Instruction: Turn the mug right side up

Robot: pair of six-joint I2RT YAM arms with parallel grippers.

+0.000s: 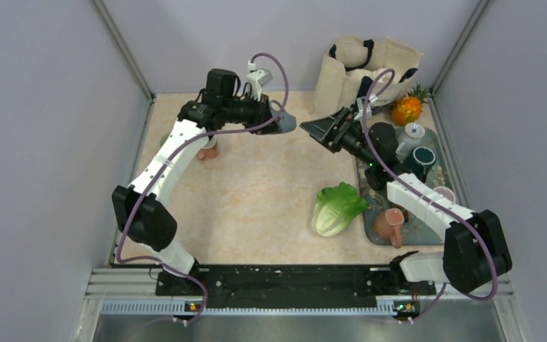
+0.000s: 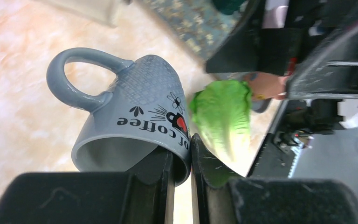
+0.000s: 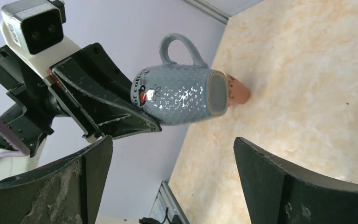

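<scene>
A grey-blue mug (image 2: 135, 116) with black "coffee" lettering hangs in the air on its side, handle up in the right wrist view (image 3: 179, 93). My left gripper (image 2: 182, 154) is shut on the mug's rim, one finger inside and one outside. From above, the mug (image 1: 285, 123) sits at the tip of the left gripper (image 1: 274, 117), over the far middle of the table. My right gripper (image 3: 173, 142) is open and empty, its jaws wide apart, facing the mug's base from a short distance; from above, it (image 1: 306, 127) is just right of the mug.
A lettuce head (image 1: 336, 206) lies right of centre. A patterned tray (image 1: 436, 146) on the right holds a pink mug (image 1: 390, 224), a dark teal mug (image 1: 422, 158) and a white cup (image 1: 413, 132). A pineapple (image 1: 407, 108) and a tote bag (image 1: 367, 68) stand at the back right. A terracotta cup (image 1: 208, 149) sits under the left arm.
</scene>
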